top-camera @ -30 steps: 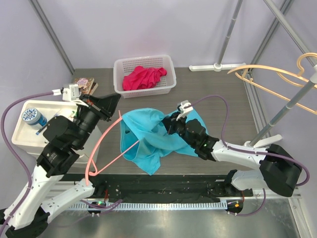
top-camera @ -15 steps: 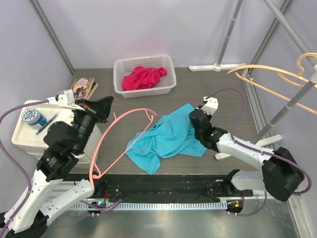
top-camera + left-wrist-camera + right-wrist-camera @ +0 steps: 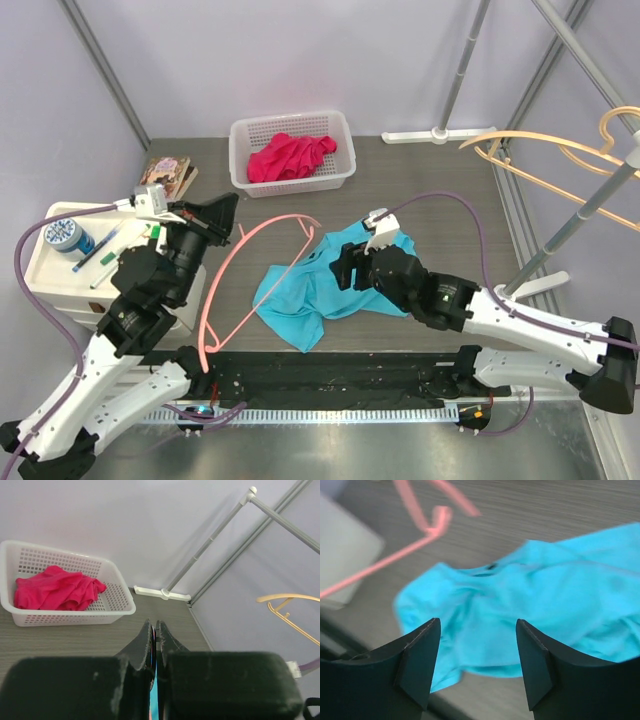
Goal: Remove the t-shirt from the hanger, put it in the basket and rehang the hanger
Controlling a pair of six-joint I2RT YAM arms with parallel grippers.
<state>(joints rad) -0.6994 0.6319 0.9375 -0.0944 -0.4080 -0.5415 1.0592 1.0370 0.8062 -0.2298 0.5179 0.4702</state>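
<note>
Standing open over the cloth, the right claw (image 3: 477, 630) holds nothing; its two dark, matte, wedge-shaped fingers (image 3: 420, 665) sit well apart. Directly below them lies one t-shirt (image 3: 560, 595), turquoise, soft knit, crumpled and creased. It rests on the table at the centre of the overhead view and is off the hanger.

The left claw (image 3: 154, 630), at left of centre in the overhead view, has its two fingers pressed together on one pink hanger (image 3: 439, 516). A turquoise sliver shows between them in its wrist view. The hanger is thin, smooth and rounded, and its far end sits just beside the shirt's upper-left edge. I cannot tell whether they touch.

The table (image 3: 430, 190) is grey with a wood-grain finish. At upper centre stands one white basket (image 3: 300, 183), rectangular, in perforated plastic. It holds one crimson garment (image 3: 290, 155), bunched. At upper right, two tan hangers (image 3: 520, 133), curved and glossy, hang on a metal rail.
</note>
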